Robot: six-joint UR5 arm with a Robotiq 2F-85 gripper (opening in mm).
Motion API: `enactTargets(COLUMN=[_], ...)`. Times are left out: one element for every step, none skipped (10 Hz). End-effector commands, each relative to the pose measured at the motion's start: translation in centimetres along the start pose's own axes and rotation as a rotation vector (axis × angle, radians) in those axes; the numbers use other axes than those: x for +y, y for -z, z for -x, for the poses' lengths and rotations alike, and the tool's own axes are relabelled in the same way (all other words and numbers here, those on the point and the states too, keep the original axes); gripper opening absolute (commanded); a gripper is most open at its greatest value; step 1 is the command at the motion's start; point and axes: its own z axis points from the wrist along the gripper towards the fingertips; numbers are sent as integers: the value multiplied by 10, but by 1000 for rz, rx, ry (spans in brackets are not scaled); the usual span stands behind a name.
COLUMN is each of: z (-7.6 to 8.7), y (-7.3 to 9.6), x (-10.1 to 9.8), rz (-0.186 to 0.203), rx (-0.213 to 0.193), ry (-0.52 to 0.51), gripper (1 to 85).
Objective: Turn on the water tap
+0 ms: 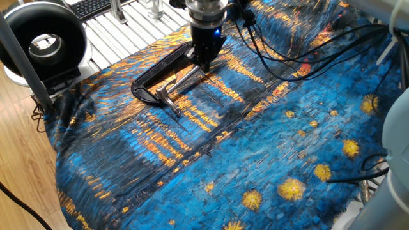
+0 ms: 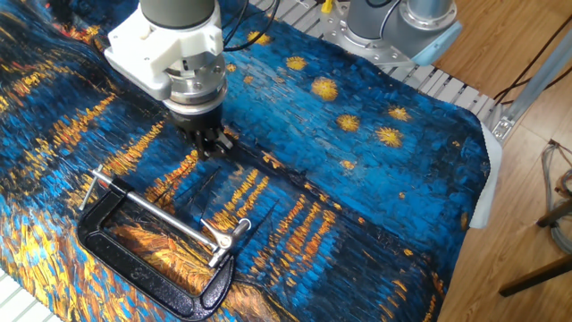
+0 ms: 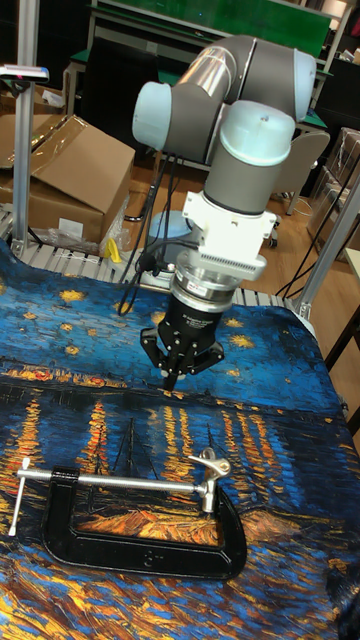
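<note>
Lying flat at the near edge of the tall fixed view was the black C-clamp point(image 3: 140, 545), our stand-in water tap, resting on the starry blue painted cloth point(image 3: 290, 400) that covered the table. Its long silver screw point(image 3: 115, 481) ran left to right across the frame's open mouth, crossbar handle point(image 3: 17, 497) out at the left end, swivel pad at the right. Just beyond it hung the gripper point(image 3: 172, 381), clear above the cloth, touching nothing, fingertips drawn close together and empty. And farther off, in one fixed view, a black ring-shaped device point(image 1: 43, 39) with a glass centre sat beside the table.
</note>
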Motion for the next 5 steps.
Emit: enactTargets(z=[2,2,2,2,3], y=[0,-1,-1,-2,-2], x=[5,3,0,-1,-1], rz=[33,26,18,18,15], rx=[1,-2,-7,-11,-13], ry=[-21,-15,-7,-1,2], gripper=[10,10,10,10,10])
